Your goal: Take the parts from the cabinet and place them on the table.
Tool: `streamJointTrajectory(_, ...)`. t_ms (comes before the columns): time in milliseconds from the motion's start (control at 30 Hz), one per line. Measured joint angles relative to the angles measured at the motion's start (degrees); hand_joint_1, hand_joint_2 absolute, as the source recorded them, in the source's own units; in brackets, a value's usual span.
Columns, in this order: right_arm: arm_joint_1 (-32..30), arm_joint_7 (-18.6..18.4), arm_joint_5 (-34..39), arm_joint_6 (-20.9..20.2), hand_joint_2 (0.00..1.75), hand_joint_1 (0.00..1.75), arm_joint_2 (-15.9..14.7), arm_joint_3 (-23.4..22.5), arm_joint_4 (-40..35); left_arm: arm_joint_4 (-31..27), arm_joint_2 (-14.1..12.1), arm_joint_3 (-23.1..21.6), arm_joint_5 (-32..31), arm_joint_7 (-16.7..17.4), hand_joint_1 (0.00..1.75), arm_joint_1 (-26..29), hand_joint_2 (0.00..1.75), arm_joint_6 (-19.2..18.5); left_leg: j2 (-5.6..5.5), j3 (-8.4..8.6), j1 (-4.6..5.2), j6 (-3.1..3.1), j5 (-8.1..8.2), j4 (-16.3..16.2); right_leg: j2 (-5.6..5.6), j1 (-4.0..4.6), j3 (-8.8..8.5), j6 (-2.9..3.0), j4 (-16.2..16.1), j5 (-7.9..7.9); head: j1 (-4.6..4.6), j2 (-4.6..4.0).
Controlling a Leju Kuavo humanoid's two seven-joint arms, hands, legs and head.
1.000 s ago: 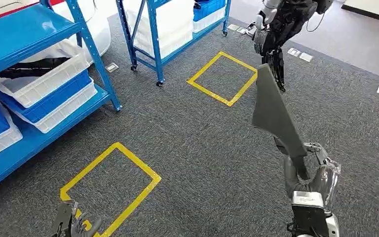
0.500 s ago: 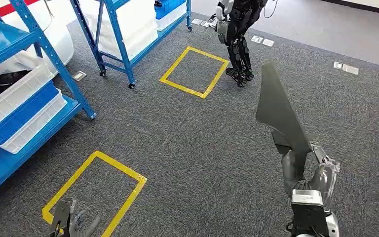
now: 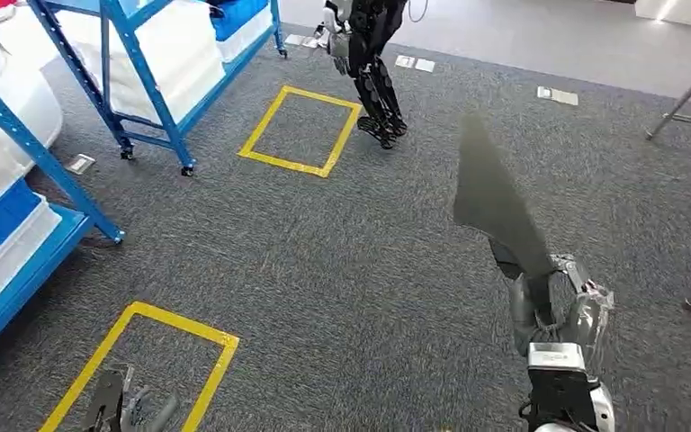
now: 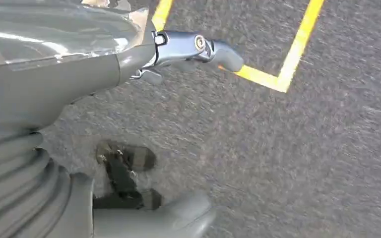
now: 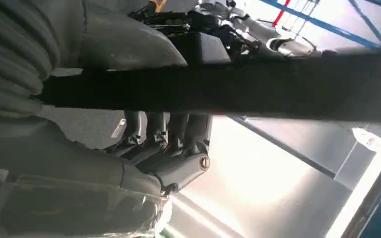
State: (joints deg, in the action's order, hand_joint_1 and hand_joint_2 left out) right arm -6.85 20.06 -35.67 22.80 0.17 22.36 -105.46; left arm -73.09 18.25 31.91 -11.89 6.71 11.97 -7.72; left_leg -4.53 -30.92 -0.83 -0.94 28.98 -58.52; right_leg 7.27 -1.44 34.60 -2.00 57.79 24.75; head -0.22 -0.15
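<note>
1. One dark grey part [image 3: 495,209] standing upright above carpet [image 3: 369,261], sticking up from right hand [image 3: 553,310].
2. Gripping part w/ fingers [image 5: 168,131] wrapped round it.
3. Hanging low, left hand [image 3: 126,409] w/ fingers apart, holding nothing, over yellow tape square [image 3: 139,360].
4. Standing nearby: blue racks [image 3: 135,72], another robot [image 3: 369,63].

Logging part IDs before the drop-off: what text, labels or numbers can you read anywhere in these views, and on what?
No readable text in any view.
Dark grey flat panel part in the right hand: no label visible.
White patch on the right wrist: too small and blurred to read.
White and blue plastic bins: no markings visible.
</note>
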Motion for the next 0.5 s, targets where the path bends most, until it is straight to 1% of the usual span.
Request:
streamJointTrajectory(33,-0.01,0.0,0.0,0.0,1.75,1.75,0.0,0.0,0.0,-0.02,0.13,0.02,-0.02,0.0,0.0,-0.13,1.75,0.0,0.82,0.11,0.08,-0.53,-0.36,0.46,0.77,0.05,0.22,-0.46,-0.19,-0.28,0.02,0.0)
streamJointTrajectory(67,-0.02,0.0,0.0,0.0,1.75,1.75,-0.04,0.0,0.0,-0.04,0.17,0.09,-0.06,-0.02,0.0,-0.29,1.75,-0.07,1.95,0.36,-0.3,-1.29,-0.94,1.22,-1.31,-0.03,0.74,-0.46,0.67,0.16,0.02,0.0)
streamJointTrajectory(100,0.22,-0.02,0.02,0.0,1.75,1.75,-0.04,0.0,0.0,-0.04,0.17,0.15,-0.15,-0.13,0.0,-0.31,1.75,-0.22,2.55,0.41,-0.14,-1.68,-1.05,1.4,-4.38,0.39,1.78,-0.32,2.61,1.33,0.26,0.0)
streamJointTrajectory(133,0.47,-0.02,0.02,0.0,1.75,1.75,-0.04,0.02,0.0,-0.04,0.22,0.31,-0.42,-0.13,0.0,-0.3,1.75,-0.44,3.45,0.35,-0.05,-1.79,-1.07,1.39,-5.73,0.38,3.67,-0.05,6.22,3.16,0.33,0.0)
streamJointTrajectory(167,0.52,-0.02,0.11,0.0,1.75,1.75,0.0,0.07,0.0,-0.02,0.28,0.53,-0.66,-0.13,0.0,-0.25,1.75,-0.61,4.41,0.31,0.11,-1.82,-1.05,1.38,-6.29,0.31,5.97,0.07,11.01,5.18,0.39,0.0)
streamJointTrajectory(200,0.5,-0.07,0.28,0.0,1.75,1.75,-0.09,0.07,0.0,-0.02,0.28,0.68,-0.81,-0.13,0.0,-0.3,1.75,-0.85,5.3,0.18,0.22,-1.84,-1.04,1.36,-6.42,0.31,8.07,-0.02,15.61,6.69,0.39,0.0)
streamJointTrajectory(233,0.5,-0.11,0.57,-0.04,1.75,1.75,-0.18,0.07,0.07,0.0,0.28,0.77,-1.09,-0.15,0.0,-0.36,1.75,-1.05,6.16,0.16,0.28,-1.84,-1.04,1.36,-6.48,0.25,9.09,-0.39,18.13,7.13,0.42,0.0)
streamJointTrajectory(267,0.5,-0.13,0.9,-0.18,1.75,1.75,-0.26,0.07,0.15,0.02,0.28,0.85,-1.29,-0.2,0.0,-0.45,1.75,-1.12,6.93,0.17,0.28,-1.83,-1.02,1.36,-6.61,0.13,8.63,-0.78,17.45,6.66,0.37,0.0)
streamJointTrajectory(300,0.5,-0.13,1.38,-0.37,1.75,1.75,-0.31,0.07,0.22,0.04,0.28,0.9,-1.42,-0.24,0.0,-0.67,1.75,-1.14,7.62,0.22,0.28,-1.78,-1.0,1.35,-6.84,0.09,6.56,-1.33,14.18,5.32,0.42,0.0)
streamJointTrajectory(333,0.51,-0.13,1.86,-0.72,1.75,1.75,-0.35,0.07,0.24,0.13,0.31,0.92,-1.68,-0.26,0.0,-0.92,1.75,-1.14,8.22,0.29,0.26,-1.7,-0.95,1.35,-7.42,-0.08,3.73,-1.84,9.16,3.54,0.41,0.0)
streamJointTrajectory(367,0.52,-0.13,2.12,-0.83,1.75,1.75,-0.39,0.07,0.24,0.15,0.31,0.94,-1.77,-0.28,0.0,-1.1,1.75,-1.14,8.71,0.43,0.26,-1.49,-0.83,1.33,-9.12,-0.31,0.35,-2.21,3.19,1.83,0.39,0.0)
streamJointTrajectory(400,0.61,-0.13,2.25,-0.94,1.75,1.75,-0.39,0.09,0.26,0.15,0.28,0.94,-1.84,-0.33,0.0,-1.22,1.75,-1.14,9.16,0.56,0.54,-1.16,-0.66,1.3,-11.43,-0.15,-0.94,-1.69,0.2,1.85,0.46,0.0)
streamJointTrajectory(433,0.65,-0.13,2.43,-1.16,1.75,1.75,-0.37,0.13,0.35,0.15,0.31,0.96,-1.88,-0.42,0.0,-1.2,1.75,-1.14,9.54,0.41,0.82,-0.68,-0.43,1.21,-10.7,0.51,-1.41,-1.12,0.03,1.36,0.26,0.0)
streamJointTrajectory(467,0.7,-0.09,2.67,-1.2,1.75,1.75,-0.37,0.13,0.42,0.17,0.28,0.98,-1.92,-0.48,0.0,-1.26,1.75,-1.14,9.79,0.62,0.83,-0.43,-0.47,1.22,-10.15,0.46,-1.11,-0.73,0.18,1.3,0.11,0.0)
streamJointTrajectory(500,0.64,-0.07,2.86,-1.33,1.75,1.75,-0.44,0.11,0.59,0.22,0.35,0.98,-2.01,-0.5,0.0,-1.33,1.75,-1.14,10.36,0.77,0.69,-0.13,-0.52,1.33,-9.66,0.72,-0.9,-0.45,0.2,1.25,0.11,0.0)
